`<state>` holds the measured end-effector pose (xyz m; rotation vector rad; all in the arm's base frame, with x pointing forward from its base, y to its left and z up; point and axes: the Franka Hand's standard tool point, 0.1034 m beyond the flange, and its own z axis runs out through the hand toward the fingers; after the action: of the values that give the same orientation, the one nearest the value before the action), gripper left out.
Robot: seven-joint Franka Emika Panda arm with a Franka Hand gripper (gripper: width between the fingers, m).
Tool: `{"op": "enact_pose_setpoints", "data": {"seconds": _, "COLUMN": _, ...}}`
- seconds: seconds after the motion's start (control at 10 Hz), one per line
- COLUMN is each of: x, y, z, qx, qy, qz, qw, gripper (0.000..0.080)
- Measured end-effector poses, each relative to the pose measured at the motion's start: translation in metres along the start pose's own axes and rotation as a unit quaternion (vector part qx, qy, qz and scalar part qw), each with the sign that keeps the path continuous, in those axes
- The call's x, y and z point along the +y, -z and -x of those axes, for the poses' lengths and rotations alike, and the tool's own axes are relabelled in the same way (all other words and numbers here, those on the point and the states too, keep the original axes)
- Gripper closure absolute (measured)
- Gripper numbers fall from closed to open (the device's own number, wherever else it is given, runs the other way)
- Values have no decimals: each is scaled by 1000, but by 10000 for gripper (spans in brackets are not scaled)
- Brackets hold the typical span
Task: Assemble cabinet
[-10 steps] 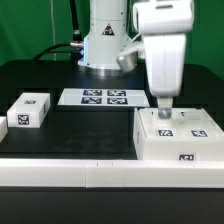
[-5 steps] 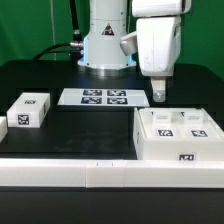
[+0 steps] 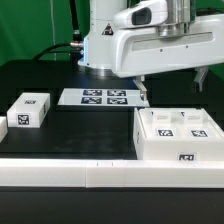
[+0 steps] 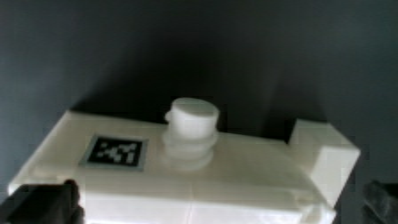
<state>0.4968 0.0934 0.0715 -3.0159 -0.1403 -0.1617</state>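
The cabinet (image 3: 178, 137) is a large white box with marker tags, standing at the exterior view's right near the front edge. My gripper (image 3: 173, 85) hangs above it, turned broadside, with the jaws wide apart and nothing between them. One finger (image 3: 143, 93) is over the cabinet's left rear corner and the other is at the far right. In the wrist view the cabinet (image 4: 231, 175) fills the lower half. It carries a marker tag (image 4: 116, 150) and an upright white peg (image 4: 192, 127). My gripper (image 4: 214, 208) is open above it, clear of its top.
A lone small white tagged block (image 3: 28, 110) sits at the exterior view's left. The marker board (image 3: 103, 97) lies flat in front of the robot base (image 3: 105, 45). A white ledge (image 3: 100, 176) runs along the table's front edge.
My gripper has moved a little at the same height, turned broadside and spread its jaws. The cabinet and the small block have not moved.
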Motion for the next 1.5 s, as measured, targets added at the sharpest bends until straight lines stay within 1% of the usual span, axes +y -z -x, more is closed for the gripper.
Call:
{"op": "enact_pose_setpoints", "data": {"seconds": 0.1, "x": -2, "y": 0, "z": 0, "qx": 0, "qy": -18, "qz": -2, "qw": 1000, "gripper": 2}}
{"op": "enact_pose_setpoints", "data": {"seconds": 0.2, "x": -4, "y": -1, "z": 2, "qx": -3, "qy": -69, "qz": -5, "qw": 998, "gripper": 2}}
{"op": "enact_pose_setpoints", "data": {"seconds": 0.3, "x": -11, "y": -8, "z": 16, "qx": -32, "qy": -120, "qz": 6, "qw": 992, "gripper": 2}}
{"op": "enact_pose_setpoints", "data": {"seconds": 0.4, "x": -17, "y": -15, "z": 24, "qx": -35, "qy": -92, "qz": 24, "qw": 995, "gripper": 2}}
{"op": "enact_pose_setpoints", "data": {"seconds": 0.5, "x": -21, "y": -20, "z": 29, "qx": -38, "qy": -87, "qz": 40, "qw": 995, "gripper": 2}}
{"op": "enact_pose_setpoints", "data": {"seconds": 0.6, "x": -17, "y": -21, "z": 28, "qx": -37, "qy": -85, "qz": 50, "qw": 994, "gripper": 2}}
{"op": "enact_pose_setpoints", "data": {"seconds": 0.7, "x": -10, "y": -22, "z": 27, "qx": -35, "qy": -77, "qz": 50, "qw": 995, "gripper": 2}}
{"op": "enact_pose_setpoints", "data": {"seconds": 0.9, "x": -13, "y": -22, "z": 28, "qx": -36, "qy": -75, "qz": 49, "qw": 995, "gripper": 2}}
{"op": "enact_pose_setpoints", "data": {"seconds": 1.2, "x": -11, "y": -23, "z": 27, "qx": -36, "qy": -74, "qz": 47, "qw": 996, "gripper": 2}}
{"op": "enact_pose_setpoints", "data": {"seconds": 1.3, "x": -4, "y": -25, "z": 20, "qx": -34, "qy": -70, "qz": 48, "qw": 996, "gripper": 2}}
{"op": "enact_pose_setpoints", "data": {"seconds": 1.5, "x": 6, "y": -33, "z": 19, "qx": -38, "qy": -69, "qz": 52, "qw": 996, "gripper": 2}}
